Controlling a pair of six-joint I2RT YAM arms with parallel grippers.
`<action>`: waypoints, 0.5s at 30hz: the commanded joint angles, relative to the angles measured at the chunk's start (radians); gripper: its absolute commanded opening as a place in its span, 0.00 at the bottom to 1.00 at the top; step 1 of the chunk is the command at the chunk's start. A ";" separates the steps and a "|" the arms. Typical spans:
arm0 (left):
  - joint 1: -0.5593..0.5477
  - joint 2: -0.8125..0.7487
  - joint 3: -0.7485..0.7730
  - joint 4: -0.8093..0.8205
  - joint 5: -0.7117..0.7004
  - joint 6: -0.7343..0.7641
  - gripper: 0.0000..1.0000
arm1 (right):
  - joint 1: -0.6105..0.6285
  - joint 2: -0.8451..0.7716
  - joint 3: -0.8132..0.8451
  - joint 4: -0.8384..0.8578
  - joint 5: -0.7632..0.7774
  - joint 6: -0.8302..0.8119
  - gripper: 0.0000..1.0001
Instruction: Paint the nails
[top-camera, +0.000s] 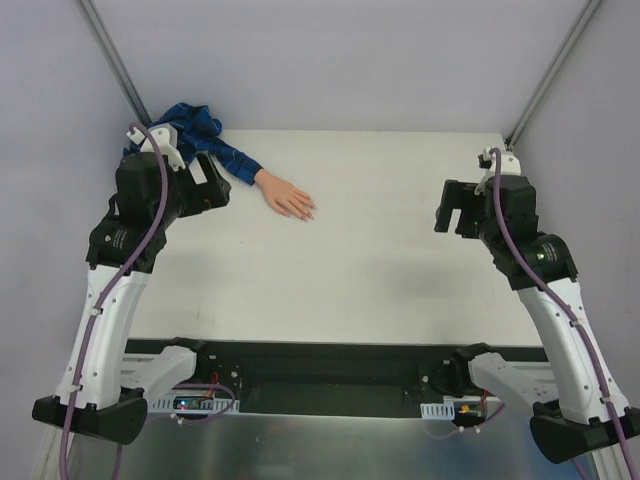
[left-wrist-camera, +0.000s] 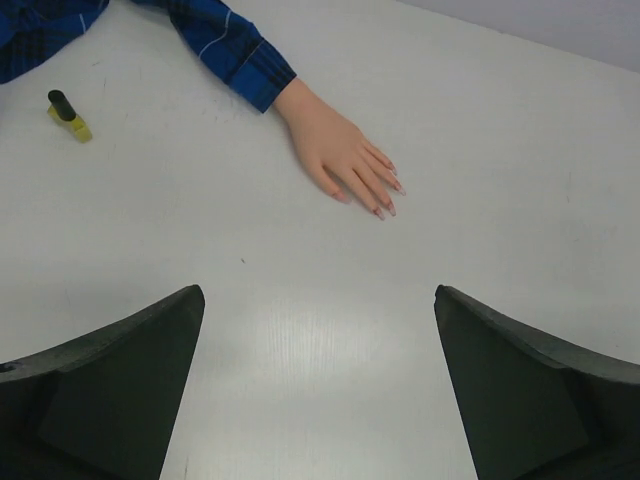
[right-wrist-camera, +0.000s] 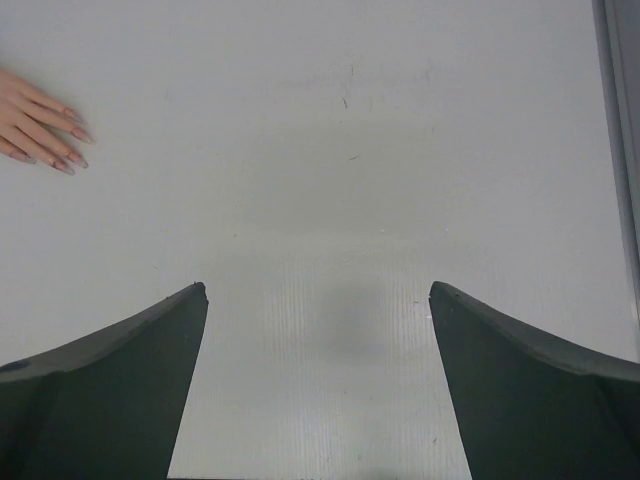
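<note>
White table (top-camera: 380, 250), seemingly grey walls (top-camera: 330, 60).

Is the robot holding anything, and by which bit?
Nothing is held. The left end effector and right end effector are both open and empty; the small yellow, black-capped bottle lies untouched.

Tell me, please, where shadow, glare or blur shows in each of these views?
Top external: even light, soft shadows on the table, nothing blurred. Left wrist: mannequin hand sharp, a pale sheen on the table. Right wrist: one faint grey shadow patch, no glare.
</note>
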 joint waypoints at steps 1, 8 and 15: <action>0.018 0.027 0.000 -0.015 -0.050 -0.039 0.99 | -0.001 0.017 -0.008 0.012 -0.005 0.023 0.96; 0.096 0.160 -0.003 -0.003 -0.122 -0.182 0.99 | -0.001 0.023 -0.015 0.038 -0.088 0.005 0.96; 0.263 0.361 0.032 -0.006 -0.130 -0.384 0.99 | -0.001 0.037 -0.051 0.070 -0.206 0.025 0.96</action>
